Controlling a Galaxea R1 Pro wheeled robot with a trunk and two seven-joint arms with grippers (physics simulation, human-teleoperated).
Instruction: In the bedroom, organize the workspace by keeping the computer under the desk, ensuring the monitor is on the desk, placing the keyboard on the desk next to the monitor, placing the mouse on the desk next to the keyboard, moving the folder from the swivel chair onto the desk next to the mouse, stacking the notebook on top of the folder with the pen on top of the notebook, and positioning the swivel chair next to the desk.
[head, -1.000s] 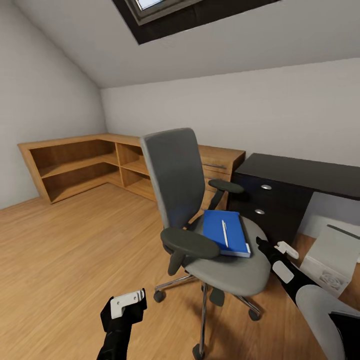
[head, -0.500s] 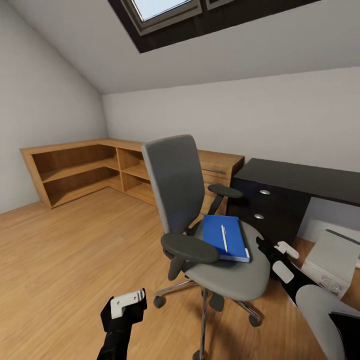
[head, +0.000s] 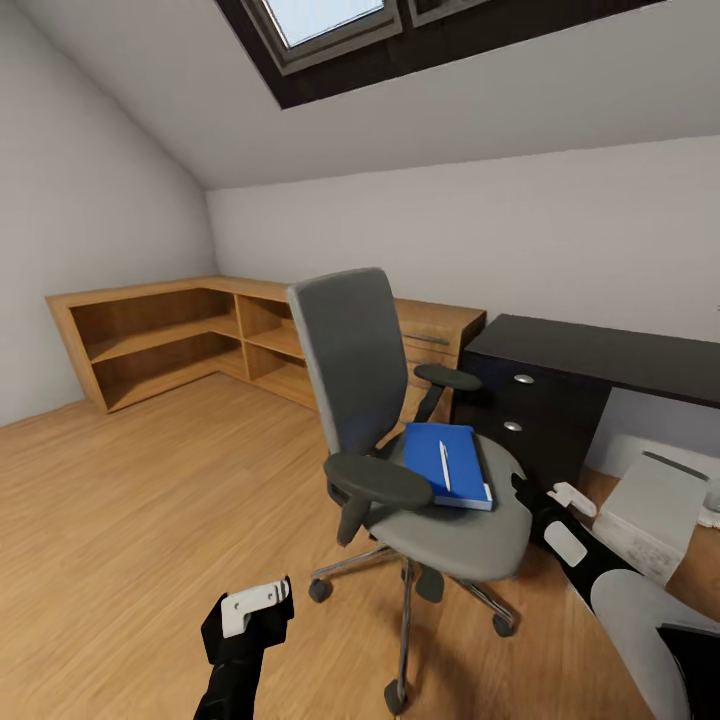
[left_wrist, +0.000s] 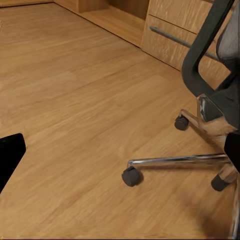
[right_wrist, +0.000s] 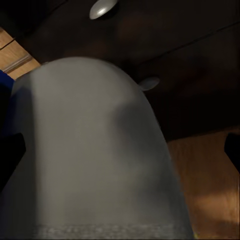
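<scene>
The grey swivel chair (head: 380, 400) stands on the wood floor in front of the black desk (head: 600, 352). On its seat lies the blue folder (head: 462, 468) with the white pen (head: 444, 464) on top. The notebook, monitor, keyboard and mouse are out of view. The light grey computer (head: 652, 512) sits on the floor by the desk's drawers. My right gripper (head: 565, 494) is open, close beside the seat's edge (right_wrist: 95, 150) on the desk side. My left gripper (head: 255, 604) is open, low over the floor near the chair's casters (left_wrist: 131, 176).
A light wood cabinet (head: 170, 335) with open shelves runs along the left and back walls. The desk's dark drawers carry round silver knobs (head: 523, 379). The chair's chrome star base (left_wrist: 180, 161) spreads across the floor. Bare wood floor (head: 150, 500) lies to the left.
The whole picture has shifted a little as the camera tilted up and moved. Chair, folder, pen and both grippers keep their places.
</scene>
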